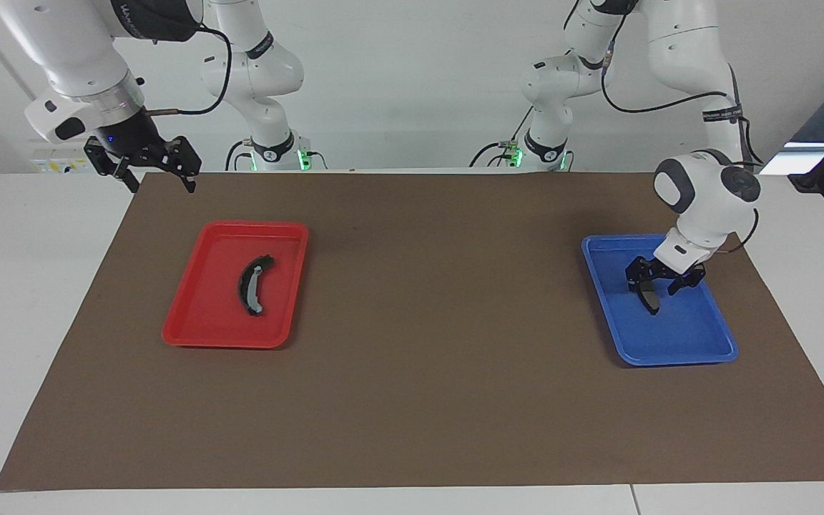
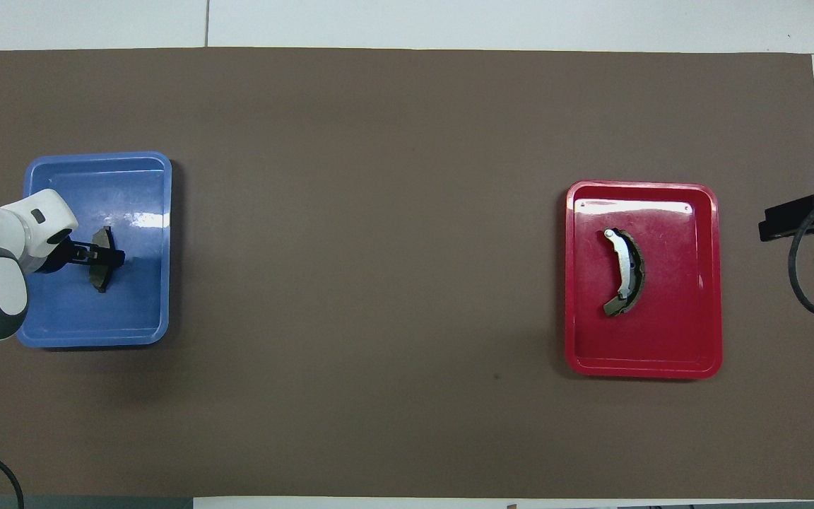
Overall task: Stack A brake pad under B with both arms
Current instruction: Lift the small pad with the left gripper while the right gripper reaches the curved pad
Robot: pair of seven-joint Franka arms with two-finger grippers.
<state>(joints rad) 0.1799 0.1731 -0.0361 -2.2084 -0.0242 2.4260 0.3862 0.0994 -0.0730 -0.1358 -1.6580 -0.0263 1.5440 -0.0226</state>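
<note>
We see brown-covered tabletop (image 1: pixel 426 400). Red plastic tray (image 1: pixel 201 325) at right arm's end holds curved black brake shoe B (image 1: pixel 254 285). Blue plastic tray (image 1: pixel 698 343) holds short dark A brake pad (image 1: pixel 649 299). Left hand (image 1: pixel 664 286) low, fingers spread around pad. Right hand (image 1: pixel 159 177) raised, waiting, fingers wide.

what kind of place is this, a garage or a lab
Most likely a robotics lab, not a garage: two white Franka arms are mounted at a table covered by a brown mat, and brake parts sit neatly in a red tray and a blue tray.
</note>
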